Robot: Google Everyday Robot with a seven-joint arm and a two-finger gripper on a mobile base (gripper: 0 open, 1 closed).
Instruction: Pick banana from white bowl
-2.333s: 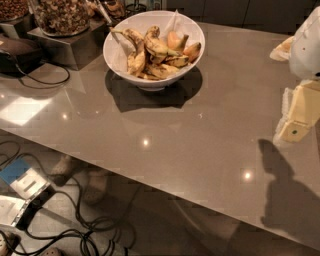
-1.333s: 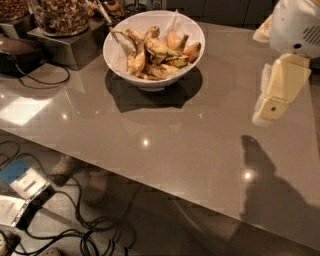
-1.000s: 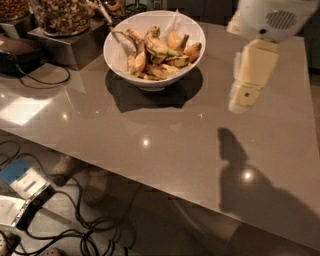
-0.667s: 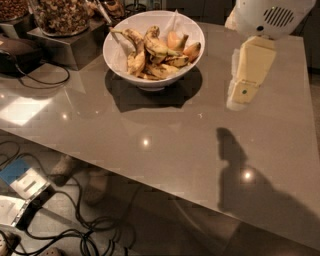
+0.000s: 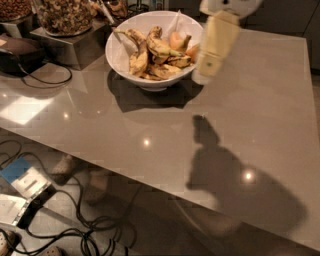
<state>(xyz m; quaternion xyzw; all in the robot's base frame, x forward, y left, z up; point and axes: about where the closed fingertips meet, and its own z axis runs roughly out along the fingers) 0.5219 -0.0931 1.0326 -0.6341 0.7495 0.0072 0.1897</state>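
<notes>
One white bowl (image 5: 120, 54) is seen in the upper middle of the frame, set on the grey table (image 5: 150, 125). A pile of browned bananas (image 5: 159, 49) is held in it, too tangled to be counted, with one rounder pale fruit (image 5: 178, 40) at the upper right of the pile. One gripper (image 5: 202, 77) is hung from the white arm (image 5: 229, 5) at the top edge, tilted with its lower end toward the lower left, just beside the bowl's right rim and above the table; it is released. Two glass jars of nuts (image 5: 65, 15) are placed at the upper left.
</notes>
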